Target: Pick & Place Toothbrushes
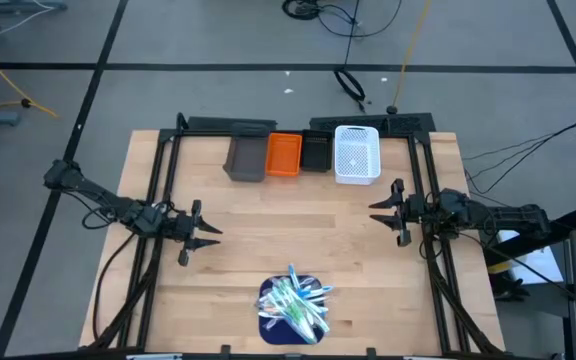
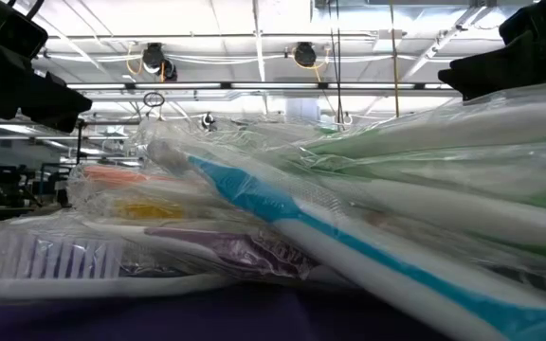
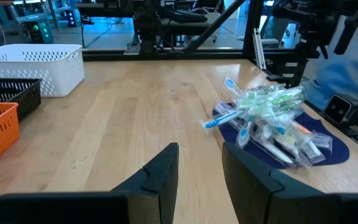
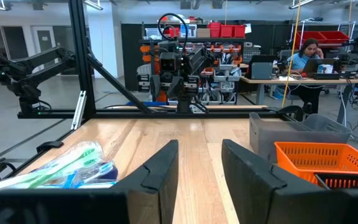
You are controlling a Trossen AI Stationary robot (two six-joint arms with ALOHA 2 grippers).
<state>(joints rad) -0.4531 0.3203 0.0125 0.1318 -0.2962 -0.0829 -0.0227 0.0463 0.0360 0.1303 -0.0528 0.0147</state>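
The toothbrushes (image 1: 295,300) are heaped in clear wrappers on a dark blue mat (image 1: 268,304) at the near edge of the counter (image 1: 288,235), crossed over one another, so more than one could be dragged up together, or a slick wrapper could slip from the fingers, if a single brush is not singled out first. The left claw (image 1: 203,233) is held released above the bare counter, with the heap ahead of it and off to one side in its wrist view. The right claw (image 1: 388,209) is likewise released, the pile low and to one side of it, the bins off to the other side. A row of four bins is set along the far edge: a grey bin (image 1: 246,157), an orange bin (image 1: 284,156), a black bin (image 1: 315,152) and a white perforated basket (image 1: 357,154). Nothing is seen inside any of them, though the black bin's floor is hard to judge. A person (image 4: 307,55) is seated at a desk in the room behind.
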